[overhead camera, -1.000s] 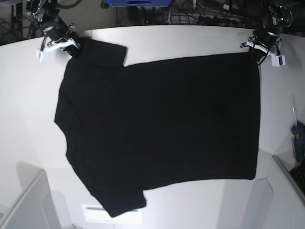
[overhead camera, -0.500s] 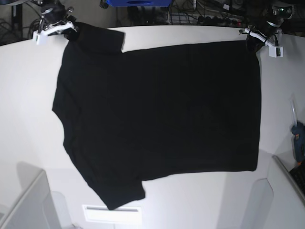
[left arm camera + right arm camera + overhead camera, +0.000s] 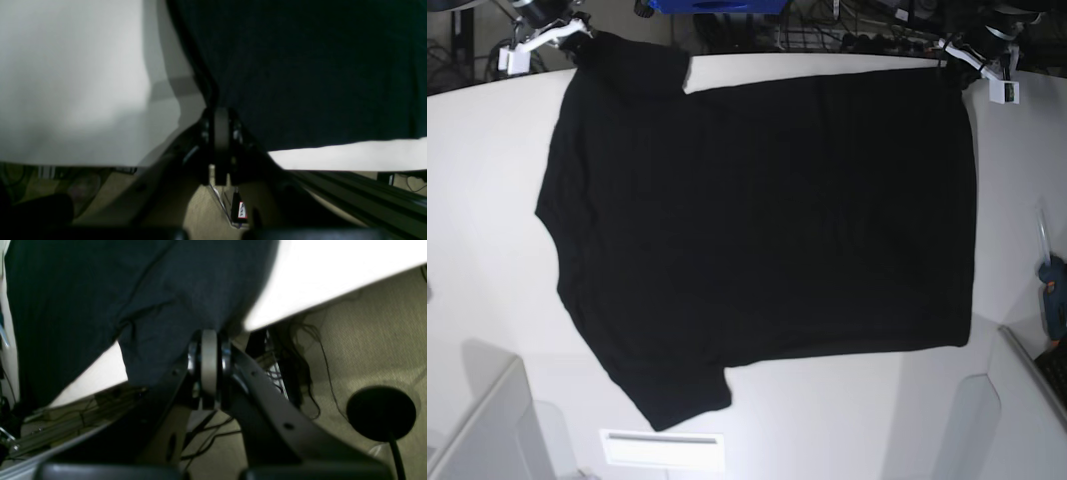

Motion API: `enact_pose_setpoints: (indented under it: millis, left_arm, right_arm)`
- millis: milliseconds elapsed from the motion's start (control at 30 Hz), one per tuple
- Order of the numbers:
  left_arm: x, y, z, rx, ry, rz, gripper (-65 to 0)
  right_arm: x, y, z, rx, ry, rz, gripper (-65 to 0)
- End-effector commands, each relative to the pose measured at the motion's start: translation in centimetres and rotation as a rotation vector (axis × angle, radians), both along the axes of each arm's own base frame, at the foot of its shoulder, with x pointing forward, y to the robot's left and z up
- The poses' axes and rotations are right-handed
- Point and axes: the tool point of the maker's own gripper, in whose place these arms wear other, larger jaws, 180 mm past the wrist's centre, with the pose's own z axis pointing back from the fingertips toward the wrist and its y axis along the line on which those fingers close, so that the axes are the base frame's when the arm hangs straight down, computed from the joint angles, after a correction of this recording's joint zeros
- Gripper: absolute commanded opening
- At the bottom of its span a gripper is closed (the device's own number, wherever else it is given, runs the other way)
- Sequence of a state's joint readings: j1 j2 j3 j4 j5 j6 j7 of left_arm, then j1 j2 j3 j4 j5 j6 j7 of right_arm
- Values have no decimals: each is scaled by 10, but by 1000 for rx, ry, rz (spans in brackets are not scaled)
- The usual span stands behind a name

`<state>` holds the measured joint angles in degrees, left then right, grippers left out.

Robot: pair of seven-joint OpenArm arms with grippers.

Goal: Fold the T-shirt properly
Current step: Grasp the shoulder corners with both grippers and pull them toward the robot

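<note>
White table (image 3: 487,250) holds the plain black T-shirt (image 3: 757,230) spread flat, print hidden — right gripper (image 3: 552,35) clamped on its sleeve, left gripper (image 3: 972,55) clamped on a hem corner, both half cut off at the table's far edge.

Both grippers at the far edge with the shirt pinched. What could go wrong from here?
1. The T-shirt already reaches the table's far edge; more pull may drag cloth off.
2. The right gripper and left gripper each pinch only an edge bit, so one could slip.
3. The near sleeve lies skewed, risking a crooked fold.
</note>
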<state>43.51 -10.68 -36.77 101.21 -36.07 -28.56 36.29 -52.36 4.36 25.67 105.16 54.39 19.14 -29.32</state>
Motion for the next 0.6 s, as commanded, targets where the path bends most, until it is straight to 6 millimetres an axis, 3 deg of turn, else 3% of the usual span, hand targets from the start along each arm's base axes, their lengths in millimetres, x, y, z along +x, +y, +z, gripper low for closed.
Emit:
enact_pose_setpoints:
  millis: [0,133,333,567]
  left_arm:
    - [2,3,10,12,-29,-10,-650]
    - [6,-1,21,27,-50,-35,-650]
    - [5,12,39,82,-73,-25,-650]
    - [10,10,41,74,-87,-27,-650]
  right_arm:
    - [1,-1,8,-2,-28,6,-650]
    - [5,-1,11,-7,-40,15,-650]
    - [15,3,13,0,-59,31,-650]
    - [51,14,31,3,-139,86,-650]
